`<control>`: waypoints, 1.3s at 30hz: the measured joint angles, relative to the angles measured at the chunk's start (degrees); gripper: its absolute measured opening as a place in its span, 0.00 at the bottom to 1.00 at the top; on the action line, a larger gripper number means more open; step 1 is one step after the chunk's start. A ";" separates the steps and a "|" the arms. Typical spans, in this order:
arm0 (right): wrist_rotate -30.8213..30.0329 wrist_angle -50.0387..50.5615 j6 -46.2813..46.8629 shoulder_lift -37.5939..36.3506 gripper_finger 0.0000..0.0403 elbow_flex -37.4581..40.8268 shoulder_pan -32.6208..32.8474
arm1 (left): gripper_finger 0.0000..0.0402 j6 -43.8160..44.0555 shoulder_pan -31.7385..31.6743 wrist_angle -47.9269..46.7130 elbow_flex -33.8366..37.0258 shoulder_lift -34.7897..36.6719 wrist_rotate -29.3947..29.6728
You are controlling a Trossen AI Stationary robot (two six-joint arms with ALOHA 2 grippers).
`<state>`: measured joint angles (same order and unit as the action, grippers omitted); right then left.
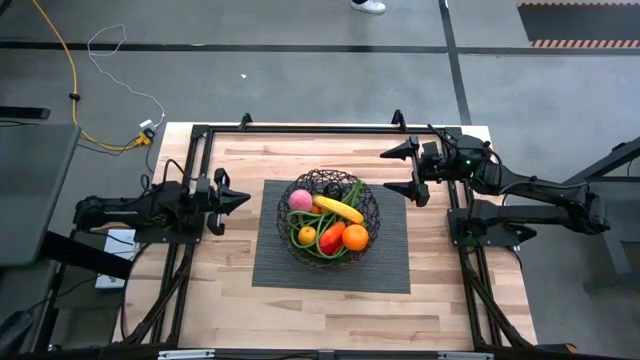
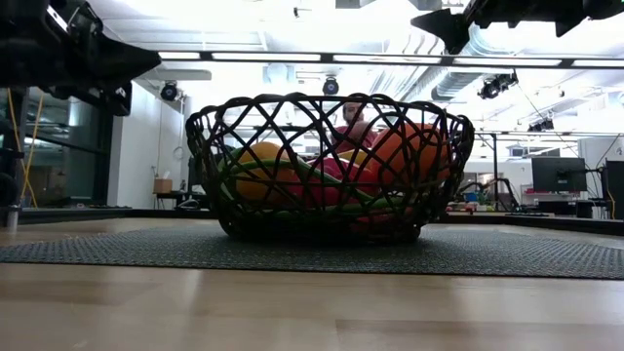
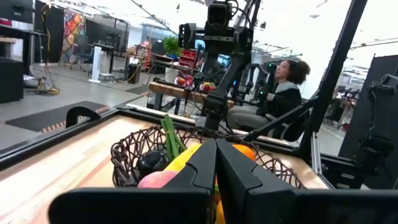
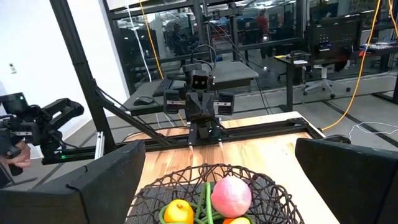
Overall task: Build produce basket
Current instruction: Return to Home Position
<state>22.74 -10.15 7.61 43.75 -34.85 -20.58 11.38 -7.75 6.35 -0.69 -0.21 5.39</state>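
The round black wire basket [image 1: 330,215] stands on a dark ribbed mat [image 1: 385,270] at the table's middle. The produce lies in it: a pink peach [image 1: 300,199], a yellow banana [image 1: 338,208], two oranges [image 1: 355,237], a red pepper [image 1: 331,240], long green beans [image 1: 352,192] and a dark round fruit [image 3: 152,163]. My left gripper [image 1: 243,199] is shut and empty. It hangs level just left of the mat, pointing at the basket. My right gripper [image 1: 388,170] is open and empty, raised at the basket's far right.
Black frame rails [image 1: 300,130] run along the table's far, left and right edges. Bare wood lies in front of the mat [image 1: 330,315]. A person [image 3: 286,87] sits beyond the table's right side. A hand [image 4: 12,155] shows off the table.
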 joint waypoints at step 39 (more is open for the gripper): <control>-1.89 3.57 7.68 -16.93 0.99 12.72 0.00 | 0.00 4.50 -0.07 -0.57 0.00 -0.04 -0.20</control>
<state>20.85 -6.58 15.29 26.82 -22.13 -20.58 15.88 -7.81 5.78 -0.69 -0.25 5.18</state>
